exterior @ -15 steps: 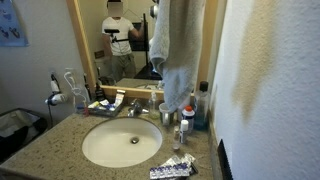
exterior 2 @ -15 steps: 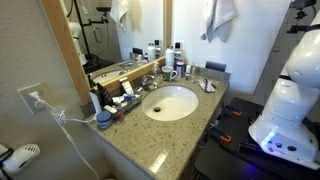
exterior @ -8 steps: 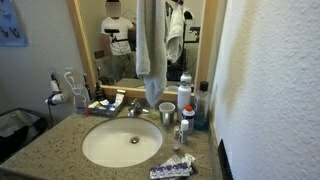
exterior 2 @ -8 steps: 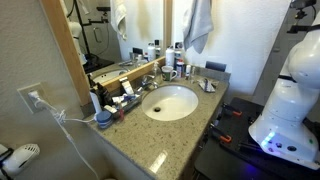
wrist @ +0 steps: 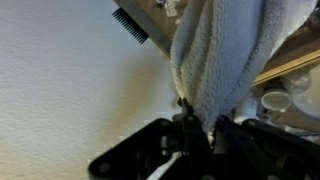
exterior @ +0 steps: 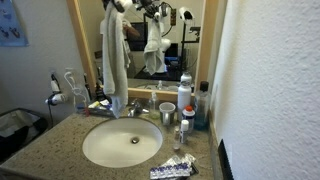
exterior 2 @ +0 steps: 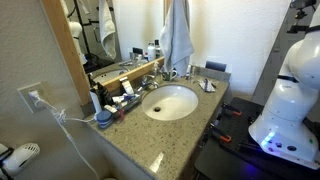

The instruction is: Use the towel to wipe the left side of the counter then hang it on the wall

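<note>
The pale grey-white towel [exterior: 115,55] hangs long and limp above the back left of the sink [exterior: 120,143], in front of the mirror; it also shows in an exterior view [exterior 2: 177,40]. In the wrist view my gripper [wrist: 200,125] is shut on the towel's [wrist: 225,50] top end. In an exterior view the gripper [exterior: 120,5] is at the top edge. The speckled counter [exterior: 40,150] lies below, and the towel's lower end hangs just above the things on it. The white stucco wall [exterior: 270,80] is to the right.
Bottles [exterior: 184,95] and a cup [exterior: 166,113] stand behind the sink on the right. A faucet [exterior: 133,108], a toothbrush holder [exterior: 78,97] and small items line the mirror's foot. A packet [exterior: 170,167] lies at the front. The robot base [exterior 2: 290,100] stands beside the vanity.
The gripper has carried the hanging towel away from the stucco wall side, across the mirror, to above the sink's back left.
</note>
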You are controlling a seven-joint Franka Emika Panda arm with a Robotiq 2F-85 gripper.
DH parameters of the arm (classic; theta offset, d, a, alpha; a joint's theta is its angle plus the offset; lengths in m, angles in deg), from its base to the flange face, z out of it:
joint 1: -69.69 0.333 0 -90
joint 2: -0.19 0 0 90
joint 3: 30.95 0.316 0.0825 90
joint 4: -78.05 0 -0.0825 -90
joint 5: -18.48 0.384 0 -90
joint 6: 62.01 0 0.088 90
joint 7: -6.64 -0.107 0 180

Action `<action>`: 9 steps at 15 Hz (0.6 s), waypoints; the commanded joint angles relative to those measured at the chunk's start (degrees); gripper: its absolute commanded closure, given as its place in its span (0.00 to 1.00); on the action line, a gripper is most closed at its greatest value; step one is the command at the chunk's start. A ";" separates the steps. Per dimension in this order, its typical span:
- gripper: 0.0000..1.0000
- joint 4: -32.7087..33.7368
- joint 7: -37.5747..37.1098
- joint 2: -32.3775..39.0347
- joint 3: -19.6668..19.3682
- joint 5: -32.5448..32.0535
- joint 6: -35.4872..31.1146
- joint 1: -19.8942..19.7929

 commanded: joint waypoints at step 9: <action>0.97 -13.85 17.18 1.68 2.97 24.51 -16.18 3.57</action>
